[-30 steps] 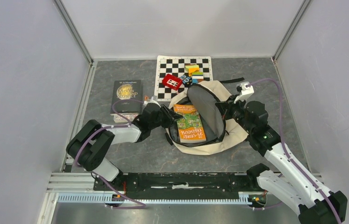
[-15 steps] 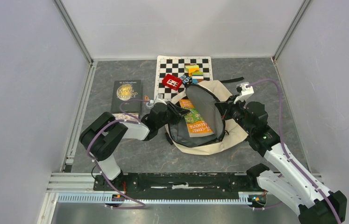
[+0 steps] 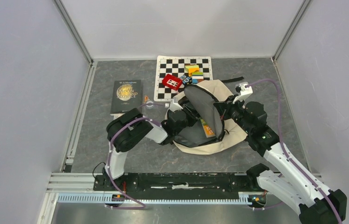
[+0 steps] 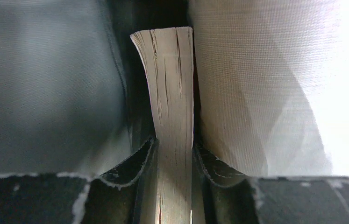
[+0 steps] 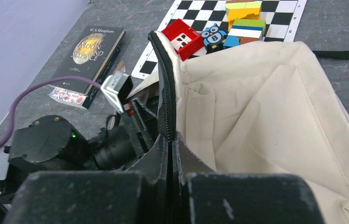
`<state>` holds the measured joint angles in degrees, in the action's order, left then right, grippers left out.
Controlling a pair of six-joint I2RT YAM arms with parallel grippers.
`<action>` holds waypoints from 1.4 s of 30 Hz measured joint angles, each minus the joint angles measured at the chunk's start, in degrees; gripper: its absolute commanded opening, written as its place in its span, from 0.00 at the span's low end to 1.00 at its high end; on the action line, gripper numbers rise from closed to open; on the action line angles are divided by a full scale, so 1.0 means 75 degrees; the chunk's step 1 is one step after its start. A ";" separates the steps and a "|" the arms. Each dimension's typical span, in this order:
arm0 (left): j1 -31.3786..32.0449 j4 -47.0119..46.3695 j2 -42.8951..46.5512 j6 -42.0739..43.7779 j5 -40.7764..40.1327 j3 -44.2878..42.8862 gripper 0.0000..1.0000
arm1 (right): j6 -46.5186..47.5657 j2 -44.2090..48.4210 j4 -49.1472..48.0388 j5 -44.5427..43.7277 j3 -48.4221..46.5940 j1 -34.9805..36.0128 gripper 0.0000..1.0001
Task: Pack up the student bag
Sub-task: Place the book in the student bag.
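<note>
The cream student bag lies open in the middle of the table, its grey lining showing. My left gripper reaches inside the opening and is shut on the orange book, whose page edge fills the left wrist view between grey lining and pale fabric. Only a strip of the book's cover shows from above. My right gripper is shut on the bag's black zipper edge and holds the flap up. The cream fabric spreads to the right in the right wrist view.
A dark book lies left of the bag, also in the right wrist view. A chessboard mat behind the bag carries a red block, coloured blocks and a small owl toy. Grey walls enclose the table.
My left gripper has pushed the orange book to the right, from lying flat at the bag's mouth to deep inside, where it is now mostly hidden. The right gripper has kept its hold on the flap.
</note>
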<state>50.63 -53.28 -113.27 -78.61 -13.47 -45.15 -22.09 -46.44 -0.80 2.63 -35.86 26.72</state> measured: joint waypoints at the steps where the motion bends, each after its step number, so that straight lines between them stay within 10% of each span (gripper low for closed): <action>1: 0.0058 -0.0073 -0.0201 0.0017 -0.0038 -0.0189 0.02 | 0.0000 -0.0015 -0.0003 -0.0003 0.0000 0.0003 0.00; 5: 0.0192 -0.0029 -0.0612 0.0265 -0.0184 -0.0828 0.04 | 0.0000 -0.0041 -0.0003 -0.0006 0.0000 0.0023 0.00; 14: 0.0213 0.0152 -0.0679 0.0868 -0.0195 -0.1017 0.66 | 0.0009 -0.0052 -0.0006 -0.0044 0.0000 0.0023 0.00; 22: 0.0216 0.1084 0.0562 0.1990 -0.0221 -0.0393 0.98 | 0.0070 0.0067 0.0006 -0.0358 0.0015 0.0023 0.00; 34: -0.0431 0.5004 0.4645 0.4663 0.0283 -0.0149 1.00 | 0.0326 0.0184 0.0315 -0.2092 0.0775 0.0038 0.00; 42: -0.4033 0.8087 0.5324 0.5680 0.2439 -0.0323 1.00 | 0.0297 -0.0816 0.0519 -0.3229 0.1204 0.0035 0.10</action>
<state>20.38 7.38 -73.34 -36.01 4.82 -47.57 -19.86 -52.56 3.09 -21.58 -26.83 26.98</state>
